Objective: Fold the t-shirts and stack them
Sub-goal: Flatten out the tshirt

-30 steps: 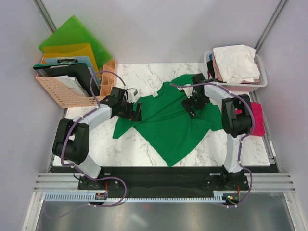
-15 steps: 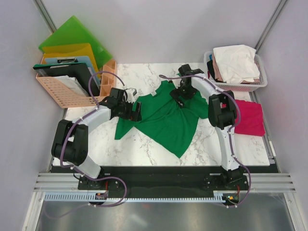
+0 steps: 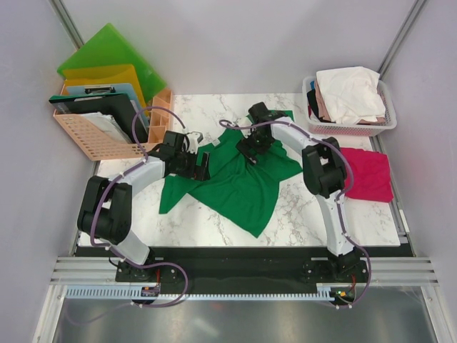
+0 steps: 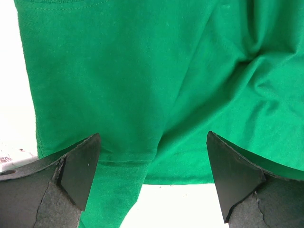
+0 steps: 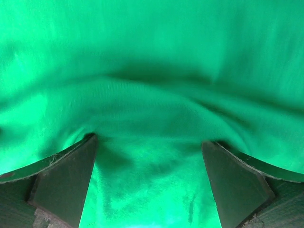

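Left gripper (image 4: 152,161) and right gripper (image 5: 149,164) both spread over the rumpled green t-shirt (image 3: 239,186); close now and you may pinch doubled folds, dragging it askew.

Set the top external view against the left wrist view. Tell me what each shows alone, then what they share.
Top only: the magenta t-shirt, the laundry basket, the orange file rack, the right arm. Left wrist only: a stitched seam, close up. Both: the green t-shirt, the marble table, the open left fingers.
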`<state>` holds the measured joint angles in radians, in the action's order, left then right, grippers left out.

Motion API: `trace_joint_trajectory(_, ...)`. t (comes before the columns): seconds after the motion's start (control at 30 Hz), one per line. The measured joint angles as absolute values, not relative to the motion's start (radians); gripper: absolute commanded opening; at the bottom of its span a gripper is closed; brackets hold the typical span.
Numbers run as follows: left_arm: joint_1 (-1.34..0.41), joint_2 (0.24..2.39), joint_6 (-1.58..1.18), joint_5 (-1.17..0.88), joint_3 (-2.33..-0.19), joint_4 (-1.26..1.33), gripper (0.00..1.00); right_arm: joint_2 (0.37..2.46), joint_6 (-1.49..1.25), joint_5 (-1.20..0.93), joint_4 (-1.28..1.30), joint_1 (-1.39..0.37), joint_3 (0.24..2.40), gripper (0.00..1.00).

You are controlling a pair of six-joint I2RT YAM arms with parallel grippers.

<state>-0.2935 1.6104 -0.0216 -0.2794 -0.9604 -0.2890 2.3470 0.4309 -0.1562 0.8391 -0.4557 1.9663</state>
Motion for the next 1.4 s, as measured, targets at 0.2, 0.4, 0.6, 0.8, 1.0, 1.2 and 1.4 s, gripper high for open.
trace_joint_trajectory(0.2,-0.294,1.61,-0.022,-0.282,-0.96,-0.289,1.0,2.176,0.467,-0.189,0.793,-0.367,1.689,0.98)
trace_joint_trajectory(0.4,-0.294,1.616,-0.021,-0.29,-0.963,-0.289,1.0,2.025,0.493,-0.195,0.823,-0.274,1.472,0.98)
trace_joint_trajectory(0.6,-0.294,1.63,-0.021,-0.291,-0.966,-0.287,1.0,1.908,0.511,-0.202,0.881,-0.271,1.323,0.98)
trace_joint_trajectory(0.8,-0.294,1.633,0.005,-0.294,-0.968,-0.283,1.0,1.778,0.517,-0.214,0.898,-0.276,1.285,0.98)
trace_joint_trajectory(1.0,-0.307,1.657,0.079,-0.267,-0.988,-0.256,1.0,1.738,0.517,-0.223,0.9,-0.276,1.285,0.98)
trace_joint_trajectory(1.2,-0.347,1.607,0.175,-0.252,-1.007,-0.217,0.88,1.666,0.517,-0.204,0.902,-0.276,1.271,0.98)
trace_joint_trajectory(1.4,-0.376,1.555,0.227,-0.162,-1.085,-0.209,0.02,1.508,0.51,-0.196,0.9,-0.276,1.229,0.98)
